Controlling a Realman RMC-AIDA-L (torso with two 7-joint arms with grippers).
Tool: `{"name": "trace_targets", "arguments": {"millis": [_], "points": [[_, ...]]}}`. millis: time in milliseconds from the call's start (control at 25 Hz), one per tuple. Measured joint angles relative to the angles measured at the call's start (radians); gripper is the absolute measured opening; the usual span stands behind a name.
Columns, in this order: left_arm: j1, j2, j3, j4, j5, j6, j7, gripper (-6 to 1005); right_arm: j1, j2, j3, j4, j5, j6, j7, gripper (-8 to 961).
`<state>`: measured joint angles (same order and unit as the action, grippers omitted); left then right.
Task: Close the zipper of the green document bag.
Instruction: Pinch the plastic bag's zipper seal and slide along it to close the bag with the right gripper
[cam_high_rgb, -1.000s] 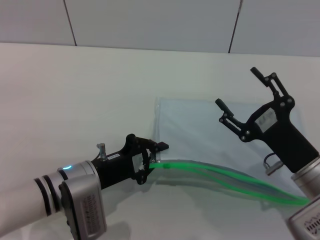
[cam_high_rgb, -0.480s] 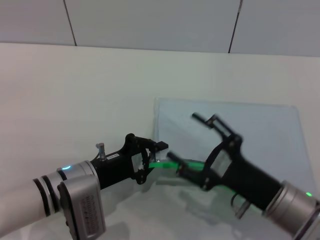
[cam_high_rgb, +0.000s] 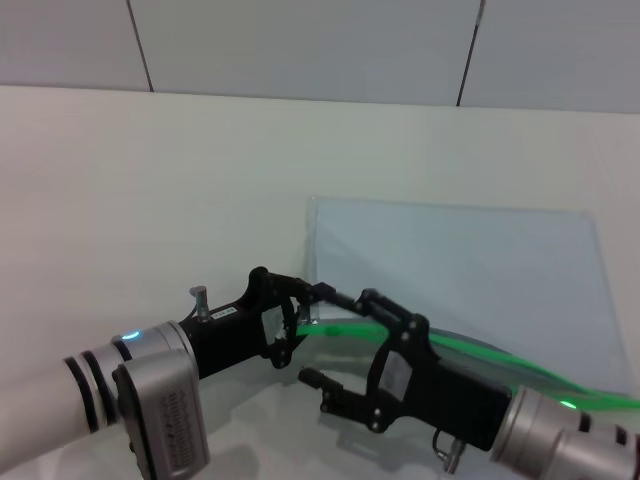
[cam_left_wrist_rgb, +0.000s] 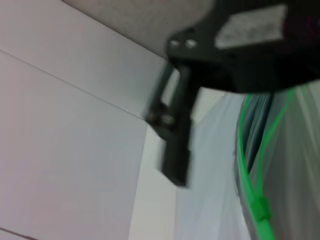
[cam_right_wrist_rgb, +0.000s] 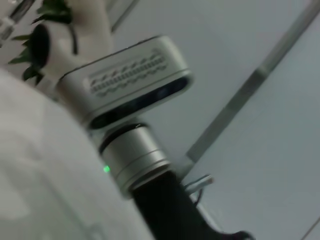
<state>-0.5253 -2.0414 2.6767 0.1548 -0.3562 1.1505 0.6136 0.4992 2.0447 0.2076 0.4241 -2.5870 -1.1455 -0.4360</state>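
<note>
- Two tools meet at lower centre of the head view.
- Left tool (cam_high_rgb: 312, 306) is clamped on the zipper (cam_high_rgb: 460, 350) end of the green document bag (cam_high_rgb: 450, 270), centre-right on the worktop (cam_high_rgb: 150, 180).
- Right tool (cam_high_rgb: 340, 340) has fingers apart, beside it.

The light is soft and even from above. The white matte table (cam_high_rgb: 150, 170) shows only faint shadows near the arms. Both wrist views are strongly blurred, without glare.

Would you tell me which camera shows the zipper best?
The head view: the zipper runs along the bag's near edge. The left wrist view shows only a short stretch; the right wrist view shows none.
</note>
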Motion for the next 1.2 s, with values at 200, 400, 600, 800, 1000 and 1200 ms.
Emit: {"name": "trace_targets", "arguments": {"millis": [200,400,600,800,1000,1200], "points": [[0.000,0.001,0.000,-0.001,0.000,0.009,0.000,52,0.004,0.002,0.002,0.004,-0.012,0.026,-0.066,852],[-0.002,0.001,0.000,-0.002,0.001,0.009,0.000,52,0.004,0.004,0.012,0.015,-0.009,0.071,-0.151,671],[-0.002,0.001,0.000,-0.002,0.006,0.015,0.000,52,0.002,0.005,0.035,0.025,-0.004,0.094,-0.195,466],[-0.003,0.001,0.003,-0.002,0.006,0.020,0.000,51,-0.002,0.006,0.055,0.029,-0.004,0.101,-0.234,247],[-0.002,0.000,0.003,-0.001,0.007,0.020,0.011,51,-0.004,0.008,0.064,0.030,-0.004,0.110,-0.264,242],[0.000,0.000,0.001,-0.001,0.007,0.020,0.017,52,-0.015,0.008,0.065,0.035,0.006,0.112,-0.307,238]]}}
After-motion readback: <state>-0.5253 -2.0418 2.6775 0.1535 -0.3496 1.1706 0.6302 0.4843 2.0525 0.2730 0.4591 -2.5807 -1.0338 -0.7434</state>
